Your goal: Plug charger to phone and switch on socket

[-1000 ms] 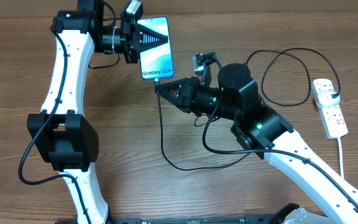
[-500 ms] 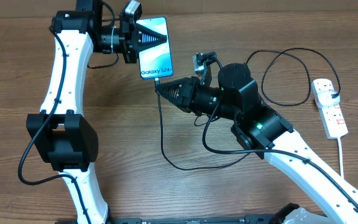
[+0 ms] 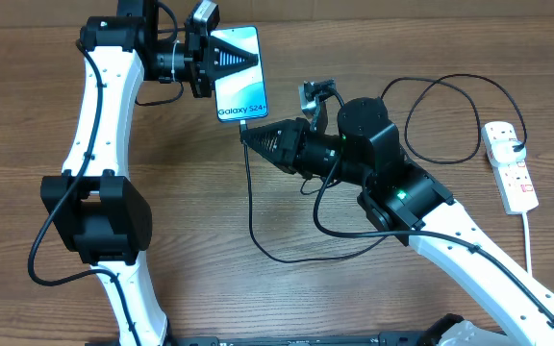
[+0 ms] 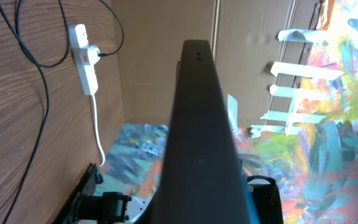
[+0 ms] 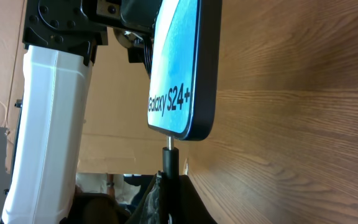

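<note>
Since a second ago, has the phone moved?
Yes, barely: the phone shifted slightly up-left in the overhead view, away from the socket.

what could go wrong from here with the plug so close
The charger tip sits at the phone's bottom edge. Whether it lines up with the port is unclear, so pushing might jam or bend it. The left gripper holds the phone only near its upper end, so a push may twist it.

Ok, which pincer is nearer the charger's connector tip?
Right. The right pincer is shut on the charger just behind its tip; the left pincer is shut on the phone, farther up its screen from the tip.
</note>
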You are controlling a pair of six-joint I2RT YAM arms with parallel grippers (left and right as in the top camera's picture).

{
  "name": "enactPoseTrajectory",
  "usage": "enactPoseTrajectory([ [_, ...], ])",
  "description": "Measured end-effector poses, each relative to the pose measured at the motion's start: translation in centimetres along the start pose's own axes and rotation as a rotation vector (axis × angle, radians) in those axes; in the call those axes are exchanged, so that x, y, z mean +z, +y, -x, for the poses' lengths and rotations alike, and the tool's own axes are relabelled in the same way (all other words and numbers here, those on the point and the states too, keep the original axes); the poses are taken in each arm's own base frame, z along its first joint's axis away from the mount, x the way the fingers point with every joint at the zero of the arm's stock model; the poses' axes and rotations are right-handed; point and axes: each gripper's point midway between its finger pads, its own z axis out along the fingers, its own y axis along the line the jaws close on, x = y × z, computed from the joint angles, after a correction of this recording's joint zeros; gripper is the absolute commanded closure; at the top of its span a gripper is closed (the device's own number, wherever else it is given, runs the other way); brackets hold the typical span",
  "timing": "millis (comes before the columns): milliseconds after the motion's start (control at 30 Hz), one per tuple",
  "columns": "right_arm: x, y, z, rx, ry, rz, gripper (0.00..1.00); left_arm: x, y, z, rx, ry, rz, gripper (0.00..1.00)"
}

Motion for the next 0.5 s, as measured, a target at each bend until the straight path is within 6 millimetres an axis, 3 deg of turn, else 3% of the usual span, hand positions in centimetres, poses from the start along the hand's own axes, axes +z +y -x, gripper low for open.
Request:
enactPoseTrajectory([
  [500, -0.07, -0.08, 0.17, 0.001, -0.004, -0.001, 0.96, 0.0, -0.01, 0.02, 0.003, 0.0, 0.0, 0.96],
])
